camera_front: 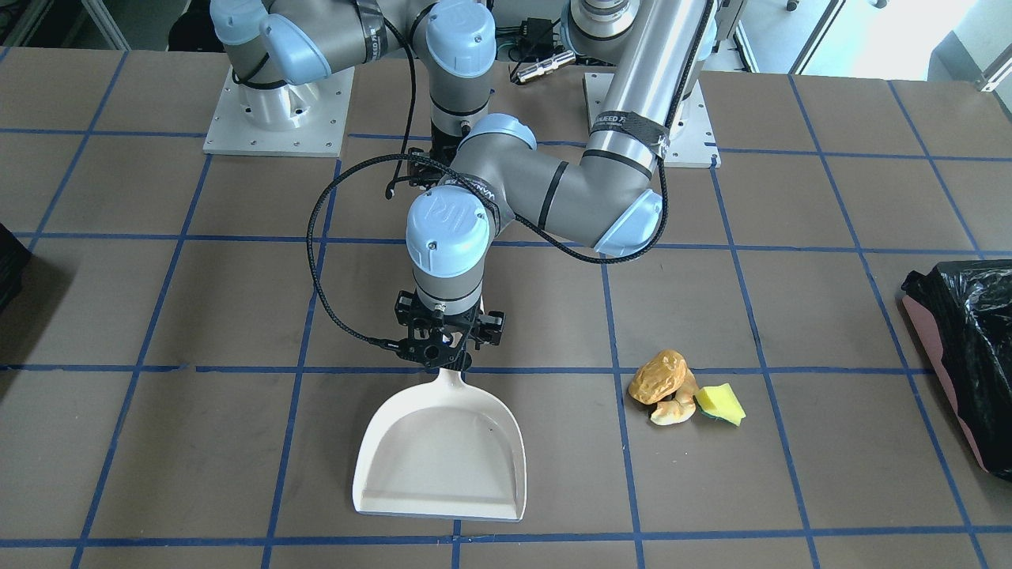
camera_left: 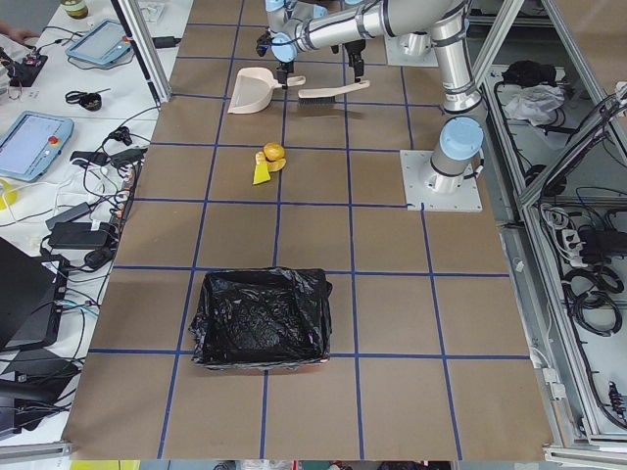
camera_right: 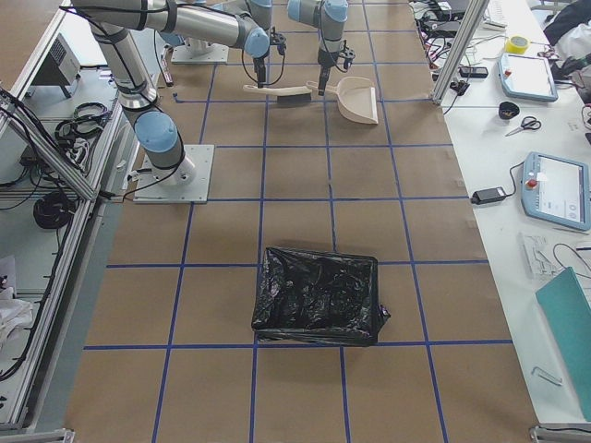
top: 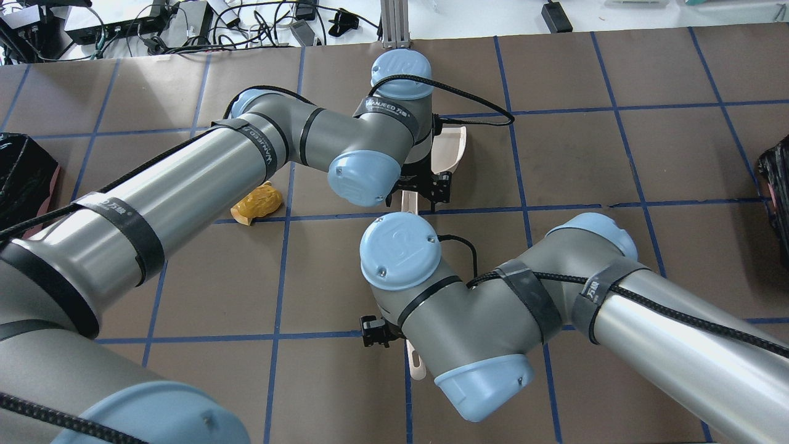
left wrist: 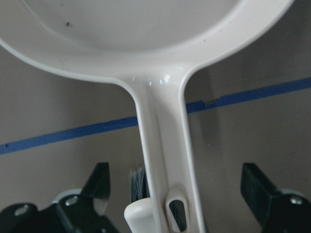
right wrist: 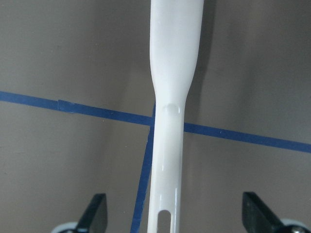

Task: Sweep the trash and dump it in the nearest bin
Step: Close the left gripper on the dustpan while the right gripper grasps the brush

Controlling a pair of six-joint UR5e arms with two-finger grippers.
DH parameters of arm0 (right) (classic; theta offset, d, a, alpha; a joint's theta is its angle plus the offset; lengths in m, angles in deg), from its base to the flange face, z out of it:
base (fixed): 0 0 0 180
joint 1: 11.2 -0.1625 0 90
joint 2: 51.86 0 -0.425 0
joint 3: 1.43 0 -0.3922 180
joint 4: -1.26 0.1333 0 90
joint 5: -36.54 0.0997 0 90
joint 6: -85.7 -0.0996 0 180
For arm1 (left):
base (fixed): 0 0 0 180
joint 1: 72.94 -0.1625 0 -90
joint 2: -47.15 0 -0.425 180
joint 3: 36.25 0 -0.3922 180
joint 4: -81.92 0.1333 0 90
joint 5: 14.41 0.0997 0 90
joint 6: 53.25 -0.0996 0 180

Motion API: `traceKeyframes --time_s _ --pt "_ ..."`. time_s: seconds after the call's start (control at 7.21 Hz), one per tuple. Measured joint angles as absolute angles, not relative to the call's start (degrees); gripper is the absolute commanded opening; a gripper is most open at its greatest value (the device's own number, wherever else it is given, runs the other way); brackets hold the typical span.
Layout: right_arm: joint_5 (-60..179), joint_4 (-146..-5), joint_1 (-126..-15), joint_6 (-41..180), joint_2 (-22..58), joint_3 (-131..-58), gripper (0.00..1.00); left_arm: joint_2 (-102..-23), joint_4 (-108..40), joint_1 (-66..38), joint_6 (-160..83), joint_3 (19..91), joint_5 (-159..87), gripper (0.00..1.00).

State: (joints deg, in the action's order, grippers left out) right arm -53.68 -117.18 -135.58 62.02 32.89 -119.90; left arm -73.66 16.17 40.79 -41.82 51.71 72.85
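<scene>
Barely started: the trash point(camera_front: 684, 391) sits unswept beside the empty dustpan point(camera_front: 443, 454), with the bin point(camera_front: 972, 316) well beyond. The left hand point(left wrist: 178, 184) straddles the dustpan handle and the right hand point(right wrist: 175, 208) the brush handle point(right wrist: 172, 97), both spread wide.

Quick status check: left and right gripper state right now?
Left gripper: open, fingers either side of the dustpan handle, not clamped on it.
Right gripper: open, fingers either side of the brush handle, not clamped.

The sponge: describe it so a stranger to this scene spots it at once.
On the taped brown table, look between the white dustpan and the black-bagged bin for a small trash pile. The sponge lies on the pile's bin side, against the tan crust; it alone is a bright yellow wedge with a green edge, unlike the lumpy orange-brown walnut.
</scene>
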Motion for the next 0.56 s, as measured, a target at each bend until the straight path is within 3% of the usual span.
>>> traceKeyframes --time_s 0.14,0.56 --pt "-54.34 -117.64 -136.13 61.53 32.19 -120.27 0.92 -73.56 15.43 40.79 -41.82 51.97 72.59 0.0" --pt "-53.54 -119.86 -136.42 59.46 31.75 -122.66 0.87 -73.03 13.92 40.78 -41.78 51.61 71.4 0.0"
